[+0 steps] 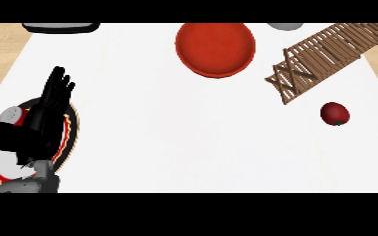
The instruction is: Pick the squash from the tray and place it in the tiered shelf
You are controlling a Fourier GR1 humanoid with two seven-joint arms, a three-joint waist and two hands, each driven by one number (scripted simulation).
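Head view: left hand [50,105] at left edge, fingers straight & up, holding nothing, over a dark tray [68,142]. Wooden tiered shelf [319,60] top right; red plate [215,49] top centre. Small red round item [334,113] just below shelf; can't tell if it's the squash. Right hand not seen.

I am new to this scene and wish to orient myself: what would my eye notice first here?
First the large red tray at the top centre of the white counter. To its right a wooden tiered shelf slants toward the upper right corner, with a small red round item just below it. At the left edge the black left hand rests, fingers up.
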